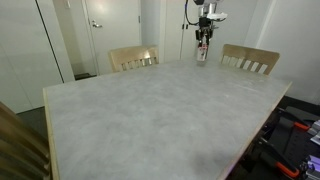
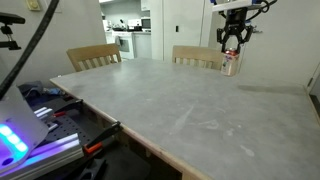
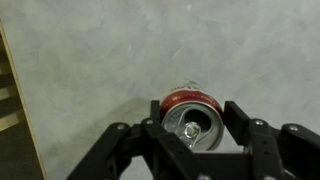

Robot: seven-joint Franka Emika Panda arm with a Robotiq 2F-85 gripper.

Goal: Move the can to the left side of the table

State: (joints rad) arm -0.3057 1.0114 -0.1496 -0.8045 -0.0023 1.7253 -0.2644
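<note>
The can (image 3: pixel 192 118), red and white with a silver top, is held above the grey marble-look table (image 3: pixel 100 60) near its far edge. It also shows in both exterior views (image 1: pixel 201 55) (image 2: pixel 231 66). My gripper (image 3: pixel 193 122) comes straight down over it, with one finger pad against each side of the can's upper part, and looks shut on it. In both exterior views the gripper (image 1: pixel 203 42) (image 2: pixel 232 48) closes around the can's upper part. The can's base is off the table.
Two light wooden chairs (image 1: pixel 133 58) (image 1: pixel 250 60) stand behind the far edge. The table's wooden edge (image 3: pixel 18 120) runs close by the can. A cart with tools and cables (image 2: pixel 50 110) sits beside the table.
</note>
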